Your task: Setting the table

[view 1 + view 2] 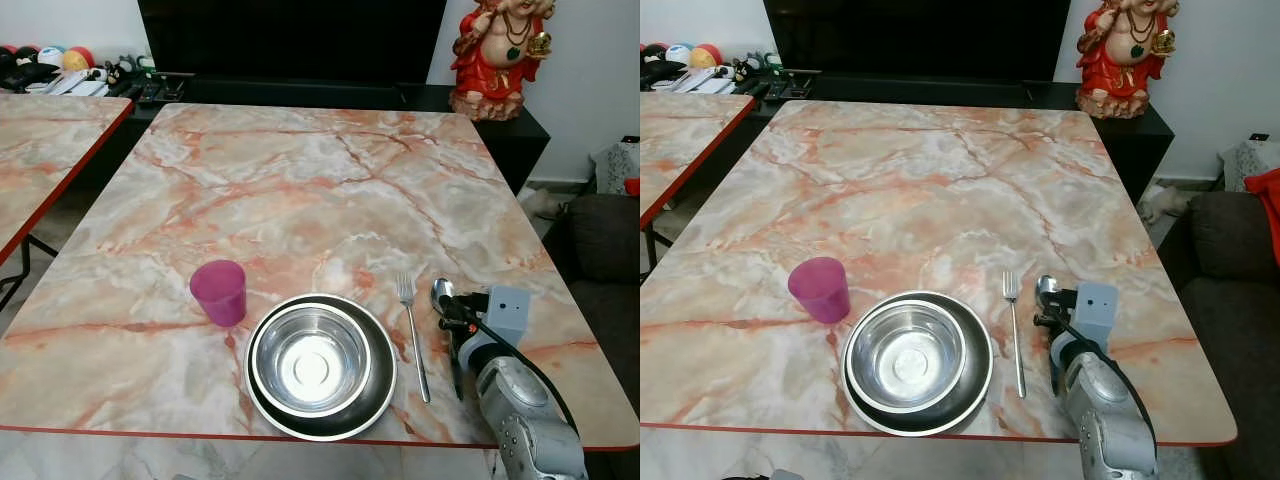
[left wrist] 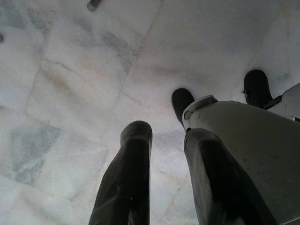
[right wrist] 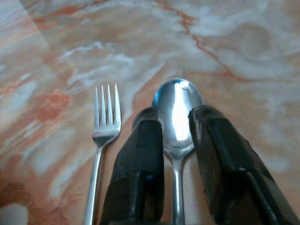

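With the right gripper (image 3: 176, 140) fingers open around the spoon (image 3: 177, 112), leave it parallel beside the fork (image 3: 104, 126), then draw back gently.

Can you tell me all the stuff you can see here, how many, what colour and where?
Table: 1, pink-orange marble look, red edge, in front of the robot.
Second table: 1, same look, to the left.
Cup: 1, purple, left of the bowl.
Bowl: 1, silver, sitting in the plate.
Plate: 1, dark, at the near edge.
Fork: 1, silver, right of the plate.
Spoon: 1, silver, right of the fork, between the right fingers.
Statue: 1, red and gold, on the black cabinet behind.
Sofa: 1, dark grey, far right.
Right gripper: 1, black fingers either side of the spoon.
Left gripper: 1, black fingers, hanging above the pale floor.
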Controlling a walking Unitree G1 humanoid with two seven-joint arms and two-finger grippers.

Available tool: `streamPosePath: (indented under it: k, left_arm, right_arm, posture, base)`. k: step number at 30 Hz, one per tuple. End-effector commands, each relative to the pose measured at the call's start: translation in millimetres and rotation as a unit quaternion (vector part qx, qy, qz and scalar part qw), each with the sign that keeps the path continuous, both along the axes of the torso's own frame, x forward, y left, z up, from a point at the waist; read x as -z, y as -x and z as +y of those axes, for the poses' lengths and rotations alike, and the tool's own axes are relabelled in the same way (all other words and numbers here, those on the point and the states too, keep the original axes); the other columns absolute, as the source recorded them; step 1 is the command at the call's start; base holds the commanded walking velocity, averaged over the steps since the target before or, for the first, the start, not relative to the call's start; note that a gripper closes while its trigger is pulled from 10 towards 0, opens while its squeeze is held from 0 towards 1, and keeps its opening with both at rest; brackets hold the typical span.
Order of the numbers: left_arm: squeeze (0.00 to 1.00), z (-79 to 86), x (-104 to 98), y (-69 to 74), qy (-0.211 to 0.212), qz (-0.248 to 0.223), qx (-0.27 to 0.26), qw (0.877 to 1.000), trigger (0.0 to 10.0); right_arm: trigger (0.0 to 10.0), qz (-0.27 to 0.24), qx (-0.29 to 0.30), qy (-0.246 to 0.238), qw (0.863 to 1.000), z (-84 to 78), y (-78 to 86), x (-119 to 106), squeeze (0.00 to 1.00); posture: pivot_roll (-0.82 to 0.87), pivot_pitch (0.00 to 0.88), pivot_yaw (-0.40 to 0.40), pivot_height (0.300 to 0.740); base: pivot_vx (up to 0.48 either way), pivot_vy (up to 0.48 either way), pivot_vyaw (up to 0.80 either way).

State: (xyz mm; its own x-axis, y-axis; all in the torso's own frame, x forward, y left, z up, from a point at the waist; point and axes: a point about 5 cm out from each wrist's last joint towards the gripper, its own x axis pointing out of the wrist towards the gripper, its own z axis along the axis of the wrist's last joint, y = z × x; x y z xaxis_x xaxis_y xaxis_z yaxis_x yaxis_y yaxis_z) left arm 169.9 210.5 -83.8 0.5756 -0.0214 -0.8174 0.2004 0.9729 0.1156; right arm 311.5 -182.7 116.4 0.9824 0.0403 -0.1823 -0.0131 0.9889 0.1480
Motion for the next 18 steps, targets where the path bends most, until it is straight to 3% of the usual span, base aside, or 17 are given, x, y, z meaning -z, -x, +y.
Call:
streamPosePath:
  k: [1, 3, 5, 6, 8, 9, 10, 11, 12, 13, 14, 15, 16, 17, 18]
  left_arm:
    - [0.00, 2.0, 5, 11.0, -0.003, 0.020, -0.003, 1.000, 10.0]
    - [0.00, 2.7, 5, 11.8, -0.004, 0.021, -0.003, 1.000, 10.0]
    - [0.00, 2.8, 5, 12.1, -0.004, 0.022, -0.003, 1.000, 10.0]
    - [0.00, 2.8, 5, 12.2, -0.004, 0.022, -0.003, 1.000, 10.0]
    - [0.00, 3.0, 5, 12.3, -0.004, 0.022, -0.003, 1.000, 10.0]
    - [0.00, 3.1, 5, 12.5, -0.005, 0.023, -0.003, 1.000, 10.0]
    - [0.00, 3.2, 5, 12.7, -0.005, 0.023, -0.003, 1.000, 10.0]
    - [0.00, 3.3, 5, 12.8, -0.005, 0.023, -0.003, 1.000, 10.0]
    - [0.00, 3.3, 5, 12.8, -0.005, 0.023, -0.003, 1.000, 10.0]
    - [0.00, 3.2, 6, 13.1, -0.006, 0.024, -0.001, 1.000, 10.0]
    - [0.00, 3.0, 6, 13.1, -0.006, 0.025, -0.001, 1.000, 10.0]
    - [0.00, 3.0, 6, 13.1, -0.006, 0.025, -0.001, 1.000, 10.0]
    - [0.00, 2.3, 6, 12.9, -0.005, 0.025, -0.001, 1.000, 10.0]
    - [0.00, 2.3, 6, 12.9, -0.005, 0.025, -0.001, 1.000, 10.0]
    - [0.00, 1.7, 6, 12.9, -0.005, 0.026, 0.000, 1.000, 10.0]
  right_arm:
    - [10.0, -0.034, 0.005, 0.000, 0.999, -1.3, -0.3, -12, 0.00]
    - [10.0, -0.099, 0.054, 0.018, 0.993, -14.6, -0.3, -31, 0.00]
    - [10.0, -0.129, 0.090, 0.041, 0.987, -25.0, 2.0, -40, 0.00]
    - [10.0, -0.153, 0.139, 0.083, 0.975, -39.7, 7.6, -48, 0.00]
    - [10.0, -0.183, 0.207, 0.116, 0.954, -58.7, 17.6, -59, 0.00]
    - [10.0, -0.191, 0.279, 0.136, 0.931, -79.8, 31.5, -65, 0.00]
    - [10.0, -0.193, 0.315, 0.141, 0.918, -90.2, 40.0, -67, 0.00]
    - [10.0, -0.195, 0.338, 0.145, 0.909, -96.8, 45.8, -68, 0.00]
    - [10.0, -0.195, 0.338, 0.145, 0.909, -96.8, 45.8, -68, 0.00]
    - [10.0, -0.177, 0.429, 0.179, 0.868, -123.6, 71.6, -66, 0.00]
    - [10.0, -0.160, 0.476, 0.189, 0.844, -137.8, 86.6, -61, 0.00]
    - [10.0, -0.160, 0.476, 0.189, 0.844, -137.8, 86.6, -61, 0.00]
    - [10.0, -0.115, 0.555, 0.192, 0.801, -165.0, 115.0, -45, 0.00]
    - [10.0, -0.115, 0.555, 0.192, 0.801, -165.0, 115.0, -45, 0.00]
    - [10.0, -0.066, 0.617, 0.179, 0.764, -186.4, 140.6, -26, 0.00]
  posture:
    - [-0.04, 0.133, -0.022, 0.740]
    - [-0.05, 0.135, -0.022, 0.740]
    - [-0.05, 0.134, -0.023, 0.740]
    - [-0.05, 0.135, -0.023, 0.740]
    - [-0.05, 0.135, -0.023, 0.740]
    - [-0.05, 0.133, -0.022, 0.740]
    - [-0.06, 0.133, -0.022, 0.740]
    - [-0.06, 0.132, -0.022, 0.740]
    - [-0.06, 0.132, -0.022, 0.740]
    - [-0.07, 0.131, -0.022, 0.740]
    - [-0.07, 0.130, -0.022, 0.740]
    - [-0.07, 0.130, -0.022, 0.740]
    - [-0.08, 0.129, -0.023, 0.740]
    - [-0.08, 0.129, -0.023, 0.740]
    - [-0.08, 0.126, -0.023, 0.740]
  base:
    - [0.000, 0.000, 0.00]
    - [0.000, 0.000, 0.00]
    - [0.000, 0.000, 0.00]
    - [0.000, 0.000, 0.00]
    - [0.000, 0.000, 0.00]
    - [0.000, 0.000, 0.00]
    - [0.000, 0.000, 0.00]
    - [0.000, 0.000, 0.00]
    - [0.000, 0.000, 0.00]
    - [0.000, 0.000, 0.00]
    - [0.000, 0.000, 0.00]
    - [0.000, 0.000, 0.00]
    - [0.000, 0.000, 0.00]
    - [0.000, 0.000, 0.00]
    - [0.000, 0.000, 0.00]
